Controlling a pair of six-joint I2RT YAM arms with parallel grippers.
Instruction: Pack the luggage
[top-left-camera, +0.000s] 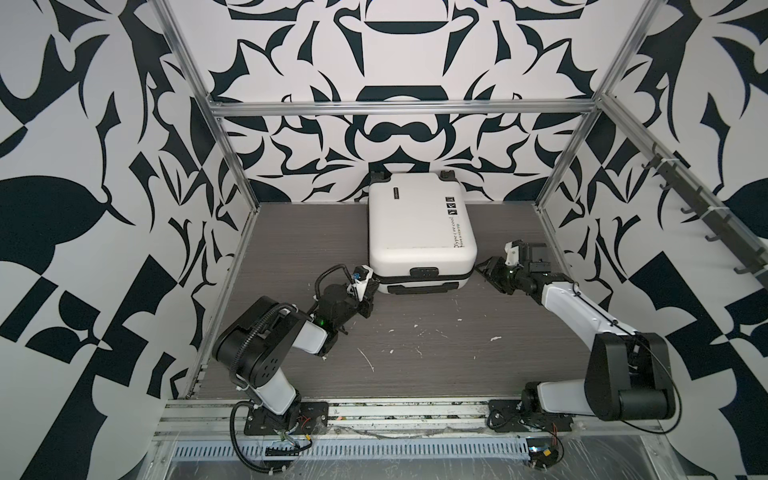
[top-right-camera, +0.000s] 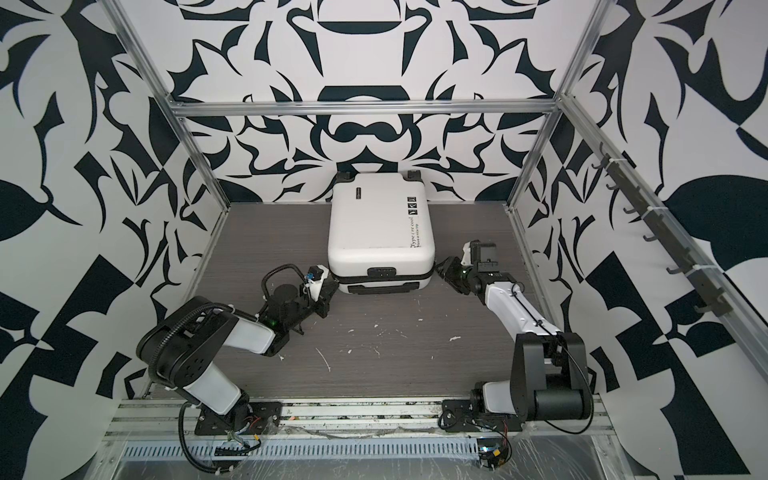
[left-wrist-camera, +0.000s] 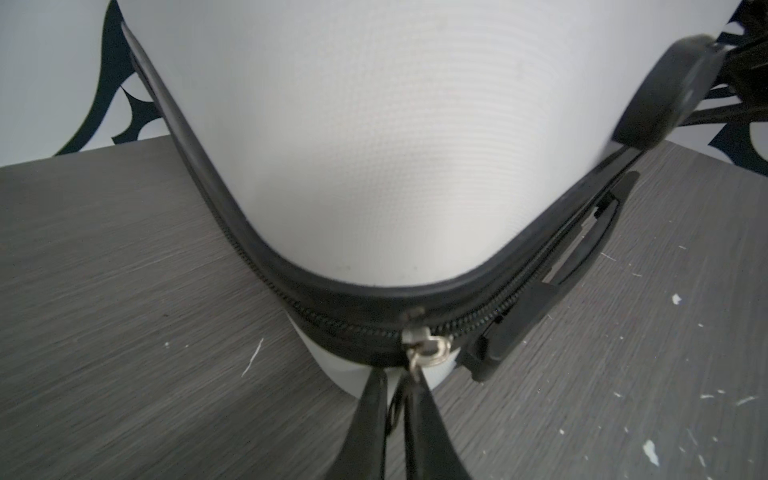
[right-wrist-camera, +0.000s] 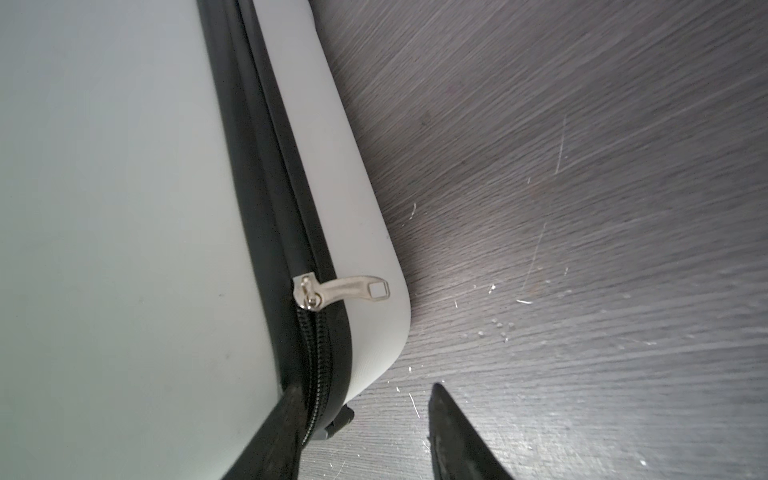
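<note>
The luggage (top-left-camera: 419, 224) (top-right-camera: 380, 224) is a white hard-shell suitcase lying flat and closed at the back middle of the table, in both top views. My left gripper (top-left-camera: 368, 286) (left-wrist-camera: 399, 378) is at its front left corner, its fingers pinched almost together on the metal zipper pull (left-wrist-camera: 413, 370) that hangs from the slider (left-wrist-camera: 424, 345). At the front right corner my right gripper (top-left-camera: 484, 266) (right-wrist-camera: 365, 388) is open. One of its fingers (right-wrist-camera: 291, 411) rests against the black zipper seam and the second is over the table. A second zipper pull (right-wrist-camera: 357, 289) lies loose on the shell ahead of it.
The grey wood table (top-left-camera: 415, 345) carries white scuff marks. Aluminium frame posts (top-left-camera: 232, 158) stand at the back corners. A rail of black hooks (top-left-camera: 706, 216) runs along the right wall. The suitcase's black handle (top-left-camera: 419, 287) faces the front.
</note>
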